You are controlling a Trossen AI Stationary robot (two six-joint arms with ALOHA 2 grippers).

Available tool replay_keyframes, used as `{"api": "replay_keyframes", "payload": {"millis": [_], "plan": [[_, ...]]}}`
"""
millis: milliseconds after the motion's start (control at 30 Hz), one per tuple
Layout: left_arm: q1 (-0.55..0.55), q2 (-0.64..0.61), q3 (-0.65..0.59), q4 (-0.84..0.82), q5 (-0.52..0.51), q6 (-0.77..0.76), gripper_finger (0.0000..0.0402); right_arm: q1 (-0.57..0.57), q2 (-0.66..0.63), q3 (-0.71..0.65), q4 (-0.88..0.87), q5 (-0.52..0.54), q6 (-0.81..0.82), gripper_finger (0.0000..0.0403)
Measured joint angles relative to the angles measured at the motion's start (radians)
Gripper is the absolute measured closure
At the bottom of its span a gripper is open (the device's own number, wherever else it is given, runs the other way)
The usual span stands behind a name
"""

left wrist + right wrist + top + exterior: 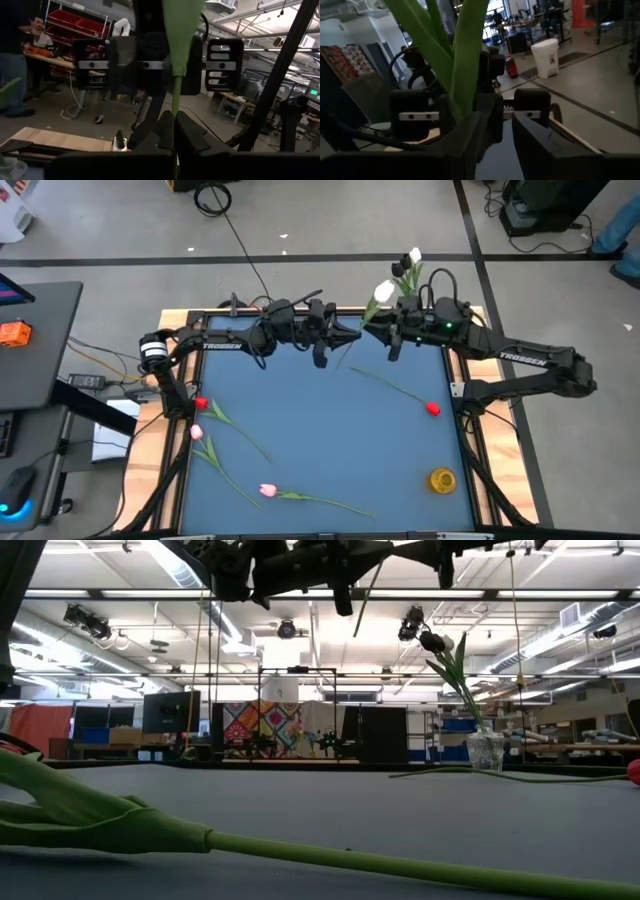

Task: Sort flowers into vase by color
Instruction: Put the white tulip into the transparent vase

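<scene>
My left gripper [345, 335] and right gripper [378, 332] meet tip to tip high above the table's far middle. The left [173, 125] is shut on a white tulip [385, 290], whose head points up toward the far right. The stem's lower end [362, 610] hangs free. The right gripper [505, 132] is open, and the tulip's leaves [465, 60] stand by one finger. A glass vase [486, 750] at the far edge holds a white tulip [413, 255] and two dark ones. Two red [432, 408] [200, 402] and two pink tulips [196, 432] [267, 490] lie flat on the table. My left gripper pinches the white tulip's thin stem [173, 102] just below a broad leaf, between the ends of its two fingers. The fingers lie across the stem. The flower is lifted clear and tilted, head above and stem end below. My right gripper: a leaf [462, 100] lies along the inner side of one finger; whether they touch, I cannot tell.
A small yellow object [442, 479] stands near the table's right near corner. One tulip stem [300, 850] lies right in front of the low camera. The table's dark middle [320, 430] is bare. People stand in the room beyond the table.
</scene>
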Motion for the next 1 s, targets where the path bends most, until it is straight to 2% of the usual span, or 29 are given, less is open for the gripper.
{"api": "replay_keyframes", "payload": {"millis": [100,267,633,1000], "plan": [[0.008,0.0,0.0,0.015,-0.013,-0.025,0.0397,-0.012,-0.027,0.0,-0.018,-0.004,-0.018,0.028],[0.012,0.0,0.0,0.025,-0.039,-0.029,0.0397,-0.024,-0.036,0.0,-0.026,-0.067,-0.02,0.0279],[0.014,0.0,0.0,0.021,-0.036,-0.027,0.0397,-0.024,0.013,0.0,0.077,-0.072,0.001,0.0276],[-0.013,0.0,0.0,-0.02,-0.035,0.019,0.0397,-0.041,0.012,0.0,0.105,-0.072,0.014,0.0297]]}}
